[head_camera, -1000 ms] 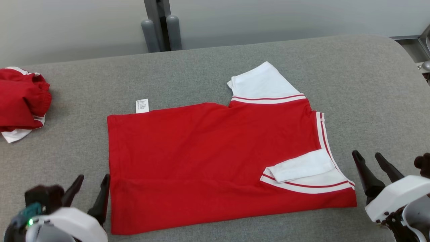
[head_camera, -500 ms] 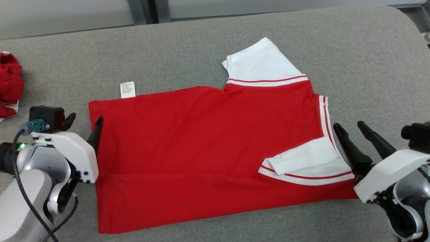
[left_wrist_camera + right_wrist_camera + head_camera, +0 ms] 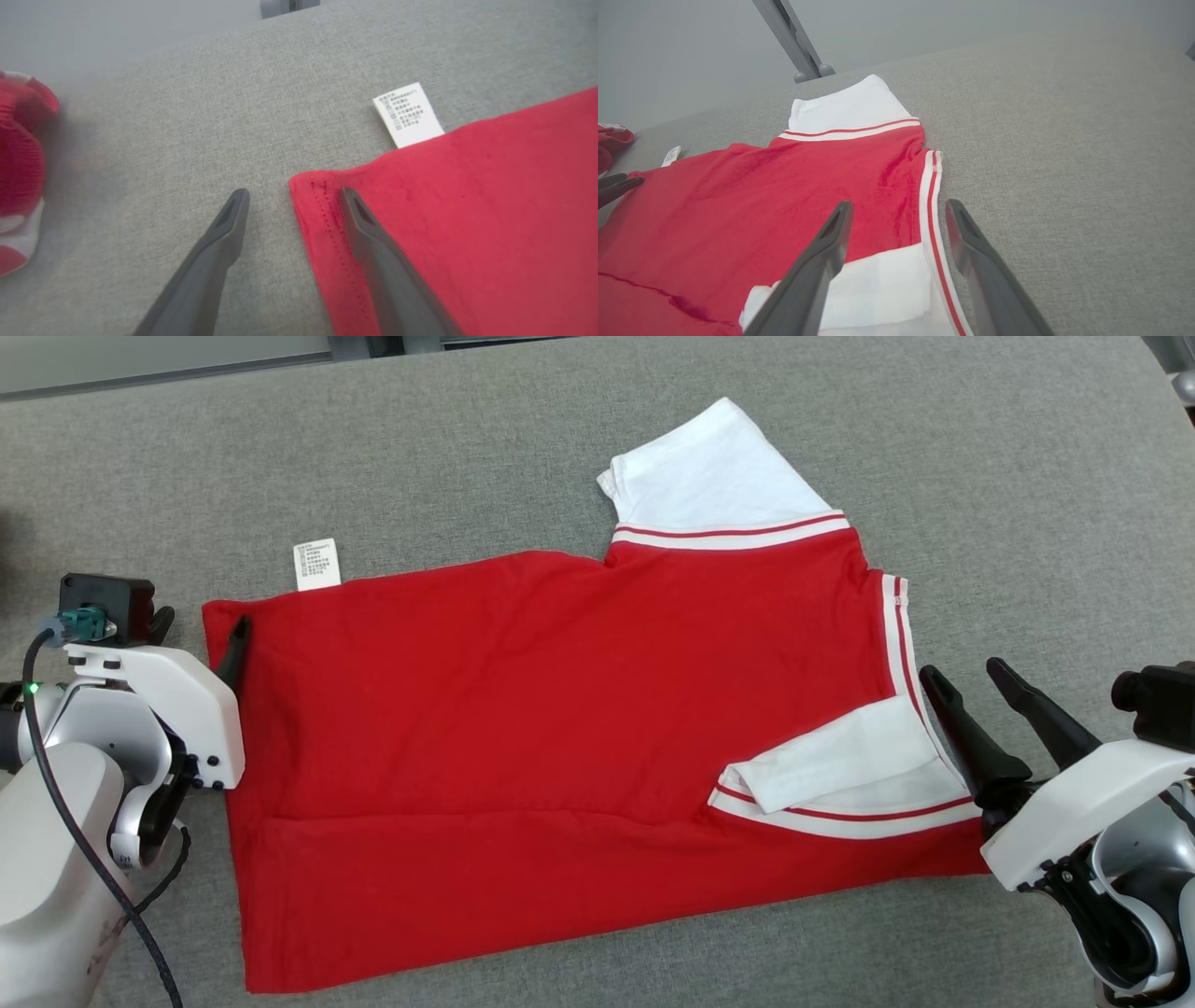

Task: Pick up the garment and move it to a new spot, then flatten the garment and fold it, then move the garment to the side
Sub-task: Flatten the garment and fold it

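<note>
The garment [image 3: 560, 709], a red shirt with white sleeves, lies flat on the grey padded table [image 3: 1027, 476]. One white sleeve [image 3: 719, 476] points to the far side; the other [image 3: 840, 765] is folded onto the body. A white care label [image 3: 316, 565] sticks out at the far left hem. My left gripper [image 3: 198, 633] is open at the far left corner. In the left wrist view the left gripper [image 3: 294, 193] straddles that corner of the garment [image 3: 467, 210]. My right gripper [image 3: 966, 674] is open beside the striped right edge. In the right wrist view the right gripper [image 3: 899, 205] straddles that stripe [image 3: 931, 196].
A second red and white garment [image 3: 18, 154] lies bunched on the table to the left of my left gripper. A grey post [image 3: 794, 42] stands behind the table's far edge. Bare grey table stretches to the right of the shirt [image 3: 1064, 163].
The head camera has tilted down. My left gripper moved forward along the shirt's left edge to its far corner. My right gripper shifted in to the striped edge. Both stayed open.
</note>
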`<state>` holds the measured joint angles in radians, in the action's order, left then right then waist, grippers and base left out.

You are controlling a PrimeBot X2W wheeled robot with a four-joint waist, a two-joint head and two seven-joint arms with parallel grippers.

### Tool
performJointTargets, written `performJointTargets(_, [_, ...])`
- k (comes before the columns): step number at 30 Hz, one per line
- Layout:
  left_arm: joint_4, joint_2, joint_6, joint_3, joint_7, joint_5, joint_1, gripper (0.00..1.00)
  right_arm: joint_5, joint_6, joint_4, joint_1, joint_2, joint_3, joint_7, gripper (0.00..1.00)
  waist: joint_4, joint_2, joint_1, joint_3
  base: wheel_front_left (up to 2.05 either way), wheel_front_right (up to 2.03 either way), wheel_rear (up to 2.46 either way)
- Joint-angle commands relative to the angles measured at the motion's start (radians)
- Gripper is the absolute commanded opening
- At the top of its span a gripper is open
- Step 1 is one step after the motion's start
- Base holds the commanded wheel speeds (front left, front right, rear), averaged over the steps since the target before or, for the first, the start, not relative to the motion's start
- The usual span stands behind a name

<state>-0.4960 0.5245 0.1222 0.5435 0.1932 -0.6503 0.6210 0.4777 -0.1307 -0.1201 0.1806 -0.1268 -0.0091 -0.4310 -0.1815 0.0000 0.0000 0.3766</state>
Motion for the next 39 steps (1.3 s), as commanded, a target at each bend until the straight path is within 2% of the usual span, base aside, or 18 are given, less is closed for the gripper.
performJointTargets(1, [-0.015, 0.001, -0.012, 0.007, -0.001, 0.010, 0.021, 1.00, 0.006, 0.000, 0.000, 0.010, -0.005, 0.001, 0.005, 1.00, -0.001, 0.0000, 0.0000, 0.001, 0.00, 0.00, 0.00])
performJointTargets(6, [-0.063, -0.011, -0.034, 0.027, -0.013, 0.022, 0.047, 1.00, 0.010, 0.000, 0.007, 0.014, -0.002, 0.005, 0.005, 1.00, -0.008, 0.0000, 0.0000, 0.005, 0.00, 0.00, 0.00])
performJointTargets(9, [-0.083, -0.021, -0.048, 0.041, -0.015, 0.026, 0.061, 0.80, 0.015, 0.000, 0.010, 0.017, -0.001, 0.006, 0.008, 1.00, -0.012, 0.0000, 0.0000, 0.009, 0.00, 0.00, 0.00])
performJointTargets(10, [-0.083, -0.021, -0.048, 0.041, -0.015, 0.026, 0.061, 0.80, 0.015, 0.000, 0.010, 0.017, -0.001, 0.006, 0.008, 1.00, -0.012, 0.0000, 0.0000, 0.009, 0.00, 0.00, 0.00])
performJointTargets(14, [-0.102, -0.024, -0.067, 0.060, -0.017, 0.037, 0.075, 0.39, 0.015, 0.000, 0.016, 0.018, 0.000, 0.004, 0.013, 1.00, -0.015, 0.0000, 0.0000, 0.011, 0.00, 0.00, 0.00])
performJointTargets(16, [-0.111, -0.024, -0.066, 0.066, -0.024, 0.046, 0.081, 0.02, 0.014, 0.000, 0.018, 0.020, 0.000, 0.001, 0.013, 1.00, -0.015, 0.0000, 0.0000, 0.011, 0.00, 0.00, 0.00])
performJointTargets(22, [-0.101, -0.028, -0.072, 0.080, -0.055, 0.063, 0.100, 0.00, 0.000, 0.000, 0.021, 0.047, -0.010, -0.011, 0.019, 1.00, 0.007, 0.0000, 0.0000, -0.002, 0.00, 0.00, 0.00])
performJointTargets(28, [-0.023, -0.036, -0.070, 0.092, -0.097, 0.070, 0.065, 0.00, -0.032, 0.000, 0.035, 0.149, -0.058, 0.007, -0.030, 1.00, 0.049, 0.0000, 0.0000, -0.022, 0.00, 0.00, 0.00])
performJointTargets(33, [0.076, -0.042, -0.051, 0.103, -0.123, 0.081, 0.034, 0.00, -0.059, 0.000, 0.117, 0.295, -0.108, 0.030, -0.108, 1.00, 0.095, 0.0000, 0.0000, -0.023, 0.00, 0.00, 0.00])
performJointTargets(39, [0.162, -0.054, -0.033, 0.118, -0.118, 0.087, 0.029, 0.00, -0.098, 0.000, 0.286, 0.506, -0.145, 0.072, -0.201, 1.00, 0.152, 0.0000, 0.0000, 0.011, 0.00, 0.00, 0.00])
